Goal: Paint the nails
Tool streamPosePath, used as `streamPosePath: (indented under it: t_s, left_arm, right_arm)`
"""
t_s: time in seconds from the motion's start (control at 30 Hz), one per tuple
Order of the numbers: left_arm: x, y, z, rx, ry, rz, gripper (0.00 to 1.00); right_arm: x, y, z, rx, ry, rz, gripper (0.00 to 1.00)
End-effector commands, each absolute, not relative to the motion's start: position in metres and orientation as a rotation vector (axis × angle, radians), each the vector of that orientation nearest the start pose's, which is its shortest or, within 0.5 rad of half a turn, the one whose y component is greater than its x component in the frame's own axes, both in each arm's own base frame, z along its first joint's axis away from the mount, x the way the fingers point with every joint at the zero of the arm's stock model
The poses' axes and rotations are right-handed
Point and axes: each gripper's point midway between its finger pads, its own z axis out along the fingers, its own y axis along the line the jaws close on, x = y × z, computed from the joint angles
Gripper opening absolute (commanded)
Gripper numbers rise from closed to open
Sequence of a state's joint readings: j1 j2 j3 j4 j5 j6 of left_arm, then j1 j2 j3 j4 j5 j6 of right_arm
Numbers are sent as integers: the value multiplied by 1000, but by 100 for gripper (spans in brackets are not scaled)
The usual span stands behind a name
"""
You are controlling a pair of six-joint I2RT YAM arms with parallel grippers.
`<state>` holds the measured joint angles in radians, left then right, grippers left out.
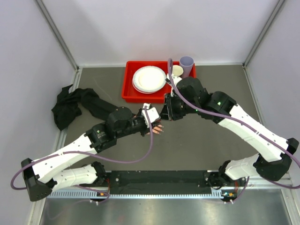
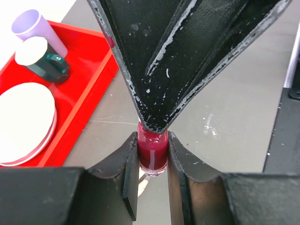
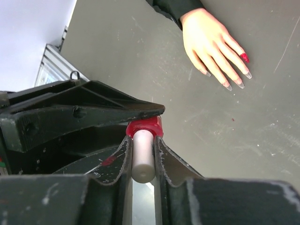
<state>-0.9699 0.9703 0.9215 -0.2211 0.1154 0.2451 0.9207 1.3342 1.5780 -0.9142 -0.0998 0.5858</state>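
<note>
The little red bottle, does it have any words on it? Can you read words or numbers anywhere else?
There is no text that can be read in any view.
The nail polish bottle shows no label in the left wrist view.
The red tray, the plates and the purple cup show no print.

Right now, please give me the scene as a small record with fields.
left gripper: shut on red nail polish bottle
right gripper: shut on the bottle's white cap
cap: at the bottle's neck
mannequin hand: flat on table, apart from both grippers
nails: one painted red, others in view pale
red tray: paper plates, mug, purple cup
</note>
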Motion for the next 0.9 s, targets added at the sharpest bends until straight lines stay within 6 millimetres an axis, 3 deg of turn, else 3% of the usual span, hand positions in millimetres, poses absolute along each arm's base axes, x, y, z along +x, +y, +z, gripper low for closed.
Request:
streamPosePath:
  t_s: [0.0, 0.13, 0.33, 0.47, 0.6, 0.67, 0.7, 0.77, 0.87]
  left_arm:
    - [167, -301, 305, 1157, 1373, -742, 0]
    - [150, -302, 309, 1179, 1353, -839, 0]
    - [86, -308, 314, 1409, 1228, -1141, 0]
    - [60, -308, 315, 1511, 1207, -1296, 0]
    - [62, -310, 320, 1489, 1230, -1299, 0]
    - [73, -310, 321, 1445, 1249, -1237, 0]
    - [78, -310, 319, 1431, 1258, -1207, 0]
    - [91, -309, 316, 1391, 1290, -1133, 0]
    - [105, -309, 312, 1356, 1324, -1060, 0]
  right_arm:
    - [180, 303, 324, -552, 2258, 883, 0]
    - [174, 303, 330, -691, 2178, 901, 0]
    - [143, 307, 339, -1047, 1943, 1028, 0]
    - [124, 307, 340, -1178, 1843, 1105, 0]
    - [126, 306, 338, -1161, 1893, 1085, 1]
    - [134, 302, 339, -1099, 1943, 1040, 16]
    - [135, 302, 339, -1063, 1970, 1040, 31]
    - [147, 294, 346, -945, 2012, 976, 49]
    - [160, 280, 351, -705, 2122, 900, 57]
